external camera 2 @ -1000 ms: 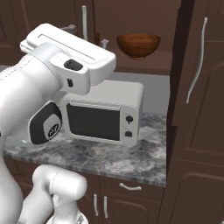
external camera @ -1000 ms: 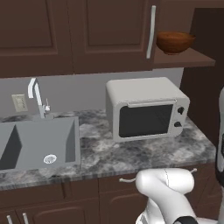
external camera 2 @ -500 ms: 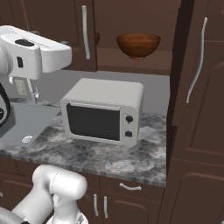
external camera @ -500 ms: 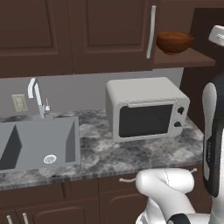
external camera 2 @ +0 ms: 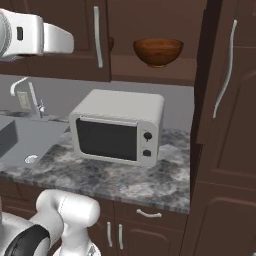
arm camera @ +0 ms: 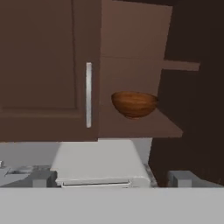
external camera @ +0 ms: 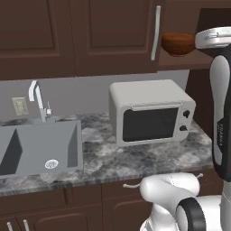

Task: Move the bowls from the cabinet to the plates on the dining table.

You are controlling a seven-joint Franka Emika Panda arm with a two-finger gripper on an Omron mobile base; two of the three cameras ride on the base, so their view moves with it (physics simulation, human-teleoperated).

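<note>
Nearest to us, the gripper (arm camera: pixel 111 178) stood with its jaws spread as wide as they go and nothing between them, pointed straight at the open cabinet. We judged the step in hand to be the approach to the first bowl, with nothing yet grasped.

Below the line of approach sat the white microwave (external camera 2: pixel 119 127) on the dark marbled counter (external camera 2: pixel 110 176), with the sink (external camera: pixel 38 146) and its faucet (external camera: pixel 37 95) well off to the left. We noted that the hand should stay above the microwave's top on the way in.

Farther on, a glossy reddish-brown wooden bowl (arm camera: pixel 133 103) rested upright on the lower shelf (arm camera: pixel 144 126) of the cabinet (external camera: pixel 81 36), just right of the closed door's silver bar handle (arm camera: pixel 89 95). The open door (external camera 2: pixel 222 75) hung at the right. In the right base view a second brown shape (external camera 2: pixel 111 43) showed at the closed door's edge, but we could not tell whether it was the other bowl.

To do this well, we reckoned the hand should travel level, centre on the bowl, and bring one finger inside the rim and one outside, keeping clear of the closed door's edge, the shelf, and the upper shelf (arm camera: pixel 180 65) overhead.
</note>
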